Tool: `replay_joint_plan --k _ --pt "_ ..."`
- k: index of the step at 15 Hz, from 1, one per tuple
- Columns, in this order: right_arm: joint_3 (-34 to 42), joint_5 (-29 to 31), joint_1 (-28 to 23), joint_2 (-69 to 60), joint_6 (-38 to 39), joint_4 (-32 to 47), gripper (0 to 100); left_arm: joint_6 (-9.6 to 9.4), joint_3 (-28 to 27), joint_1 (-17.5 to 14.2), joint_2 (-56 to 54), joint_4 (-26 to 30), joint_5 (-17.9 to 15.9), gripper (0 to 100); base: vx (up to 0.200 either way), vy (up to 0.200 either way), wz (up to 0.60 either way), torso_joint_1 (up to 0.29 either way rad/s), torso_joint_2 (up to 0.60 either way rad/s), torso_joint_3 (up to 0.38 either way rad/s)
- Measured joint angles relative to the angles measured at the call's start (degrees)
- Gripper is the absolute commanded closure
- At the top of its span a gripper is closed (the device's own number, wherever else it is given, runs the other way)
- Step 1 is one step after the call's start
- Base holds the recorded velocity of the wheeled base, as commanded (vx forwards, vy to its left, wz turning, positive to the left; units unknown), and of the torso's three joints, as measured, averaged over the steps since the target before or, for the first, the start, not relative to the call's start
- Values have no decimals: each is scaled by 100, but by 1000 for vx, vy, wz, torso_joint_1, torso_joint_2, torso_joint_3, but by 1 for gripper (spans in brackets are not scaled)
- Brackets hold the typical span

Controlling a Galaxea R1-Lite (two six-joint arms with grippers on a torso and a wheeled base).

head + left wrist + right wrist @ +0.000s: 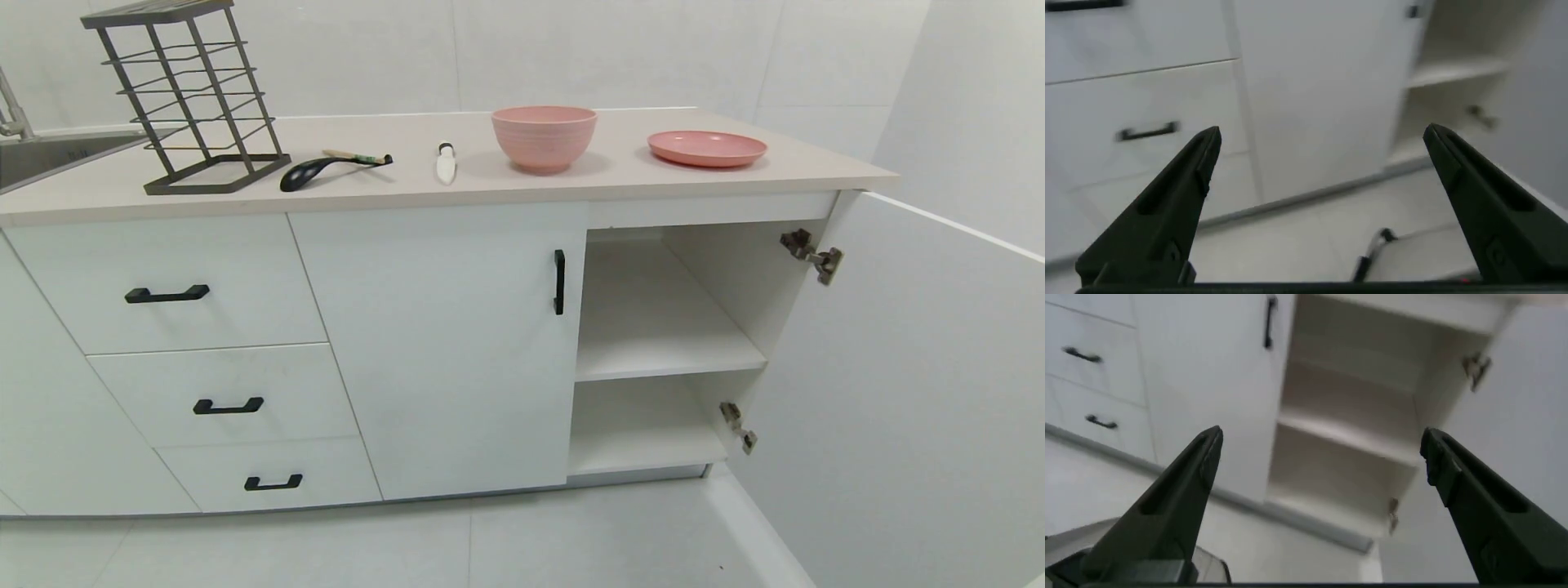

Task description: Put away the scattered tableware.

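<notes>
On the countertop (620,184) stand a pink bowl (544,137) and, to its right, a pink plate (707,149). Left of the bowl lie a white utensil (445,164), a black spoon (310,172) and a light wooden-handled piece (357,157) touching it. My left gripper (1323,139) is open, low, facing the drawers (1135,131) and the closed door. My right gripper (1319,445) is open too, facing the open cabinet's shelves (1351,437). Nothing is between either pair of fingers.
A black wire rack (189,98) stands at the counter's left, beside a sink (49,155). The right cabinet door (914,367) is swung wide open, showing two bare shelves (653,327). Left of it are a closed door (441,343) and three drawers (220,392).
</notes>
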State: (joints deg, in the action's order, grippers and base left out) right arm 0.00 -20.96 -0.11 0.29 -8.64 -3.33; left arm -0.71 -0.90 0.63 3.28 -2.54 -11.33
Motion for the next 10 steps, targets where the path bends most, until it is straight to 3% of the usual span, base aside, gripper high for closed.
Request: replay_joint_plan --k 1,2,6,10 --pt "-2 410 -2 -7 93 65 0 -20 35 -30 -124 134 631 0 0 0 0 0 0 0" --pt "-5 783 -2 -11 343 84 0 9 61 -56 -216 240 974 0 0 0 0 0 0 0" --pt "-13 1981 -10 -18 1036 414 0 35 83 -71 -341 256 1000 0 0 0 0 0 0 0" --pt "-16 2027 -7 -20 987 357 0 50 90 -71 -352 254 1022 0 0 0 0 0 0 0"
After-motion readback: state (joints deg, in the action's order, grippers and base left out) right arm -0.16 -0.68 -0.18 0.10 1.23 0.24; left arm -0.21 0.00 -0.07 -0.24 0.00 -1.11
